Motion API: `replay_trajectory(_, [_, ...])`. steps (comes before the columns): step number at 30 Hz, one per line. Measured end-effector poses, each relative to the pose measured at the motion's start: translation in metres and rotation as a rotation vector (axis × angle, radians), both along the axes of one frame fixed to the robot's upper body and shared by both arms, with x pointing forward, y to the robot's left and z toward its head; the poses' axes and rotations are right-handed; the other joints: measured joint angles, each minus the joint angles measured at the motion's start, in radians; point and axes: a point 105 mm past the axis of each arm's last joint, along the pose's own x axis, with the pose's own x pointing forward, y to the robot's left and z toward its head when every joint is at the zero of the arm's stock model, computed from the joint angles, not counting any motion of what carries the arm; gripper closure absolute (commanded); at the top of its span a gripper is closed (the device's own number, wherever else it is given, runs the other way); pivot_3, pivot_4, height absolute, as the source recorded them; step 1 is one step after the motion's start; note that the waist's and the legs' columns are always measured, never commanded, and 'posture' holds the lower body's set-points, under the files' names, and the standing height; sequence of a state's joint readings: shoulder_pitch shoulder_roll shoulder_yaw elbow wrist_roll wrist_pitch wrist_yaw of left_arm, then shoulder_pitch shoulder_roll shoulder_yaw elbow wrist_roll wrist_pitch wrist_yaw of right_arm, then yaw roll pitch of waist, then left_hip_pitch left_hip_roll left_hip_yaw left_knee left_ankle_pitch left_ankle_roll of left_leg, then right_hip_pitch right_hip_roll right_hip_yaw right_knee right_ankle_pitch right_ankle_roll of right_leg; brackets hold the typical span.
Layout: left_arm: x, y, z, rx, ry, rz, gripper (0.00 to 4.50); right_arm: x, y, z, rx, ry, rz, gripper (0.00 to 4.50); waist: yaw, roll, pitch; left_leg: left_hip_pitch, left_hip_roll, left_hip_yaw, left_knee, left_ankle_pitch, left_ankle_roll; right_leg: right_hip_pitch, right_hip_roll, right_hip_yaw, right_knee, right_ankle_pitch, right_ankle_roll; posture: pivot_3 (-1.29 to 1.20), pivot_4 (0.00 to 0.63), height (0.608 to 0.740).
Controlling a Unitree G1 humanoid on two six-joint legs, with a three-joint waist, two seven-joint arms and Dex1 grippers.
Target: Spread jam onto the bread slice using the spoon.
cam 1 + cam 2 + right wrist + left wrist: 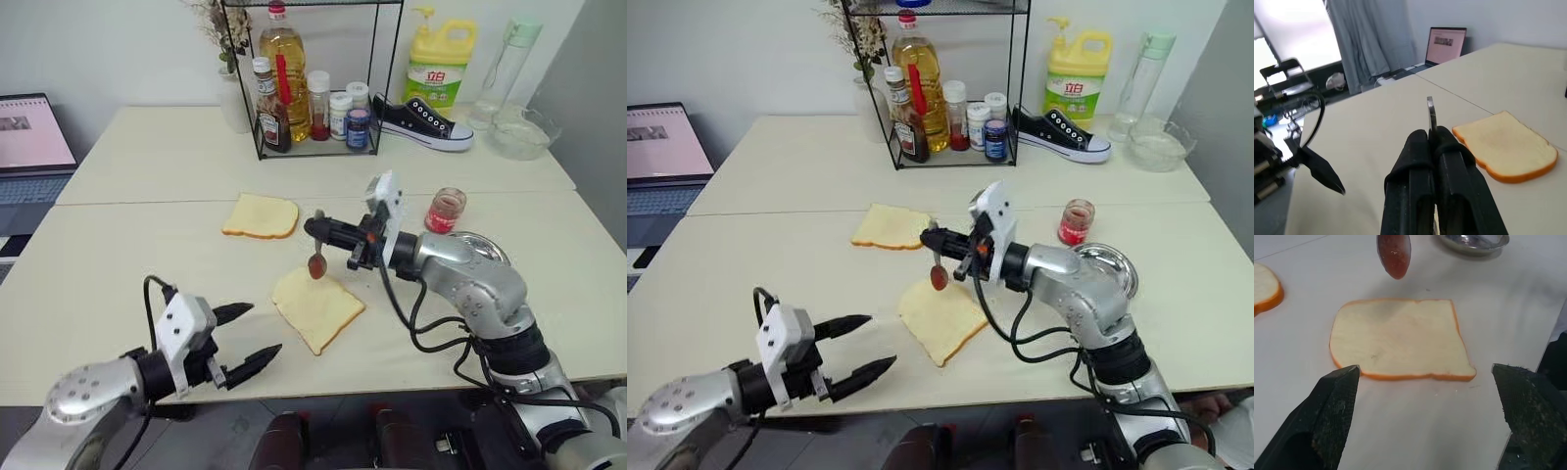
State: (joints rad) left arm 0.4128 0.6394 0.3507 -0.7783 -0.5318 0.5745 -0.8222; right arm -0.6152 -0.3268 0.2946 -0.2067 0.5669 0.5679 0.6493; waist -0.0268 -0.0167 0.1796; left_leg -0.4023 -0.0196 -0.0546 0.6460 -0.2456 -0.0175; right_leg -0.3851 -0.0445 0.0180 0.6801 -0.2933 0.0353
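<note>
The squarish bread slice (316, 308) lies flat near the table's front middle. My right gripper (315, 231) is shut on the handle of the spoon (316, 250), which hangs bowl-down. Dark red jam (316, 265) fills the bowl, which is held just above the slice's far edge; the left wrist view shows the loaded bowl (1394, 254) beyond the bread slice (1400, 340). My left gripper (263, 330) stands open at the table's front edge, left of the slice, holding nothing and pointing at it.
A second slice with rounded corners (261, 215) lies further back. A small red jar (447, 209) and a steel dish (482, 245) sit behind my right arm. A wire rack of bottles (313, 93), a sneaker (426, 122) and a laptop (34, 132) stand further off.
</note>
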Motion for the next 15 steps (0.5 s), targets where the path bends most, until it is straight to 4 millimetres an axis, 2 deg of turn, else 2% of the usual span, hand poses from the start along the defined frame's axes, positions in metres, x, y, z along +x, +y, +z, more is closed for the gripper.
replay_trajectory(5, [-0.013, 0.0, -0.002, 0.002, 0.004, 0.017, 0.0, -0.008, 0.007, -0.006, -0.04, -0.116, 0.086, 4.46, 0.0, 0.0, 0.0, 0.0, 0.0, 0.0, 0.0, 0.0, 0.0, 0.0, 0.0, 0.0, 0.0, 0.0, 0.0, 0.0, 0.15, 0.74])
replay_trajectory(15, [-0.01, 0.002, 0.002, 0.013, -0.031, 0.025, 0.0, -0.018, 0.01, -0.021, -0.085, -0.177, 0.151, 4.46, 0.0, 0.0, 0.0, 0.001, 0.0, 0.0, 0.0, 0.0, 0.0, 0.001, 0.0, -0.001, 0.0, 0.0, 0.0, 0.0, 0.15, 0.74])
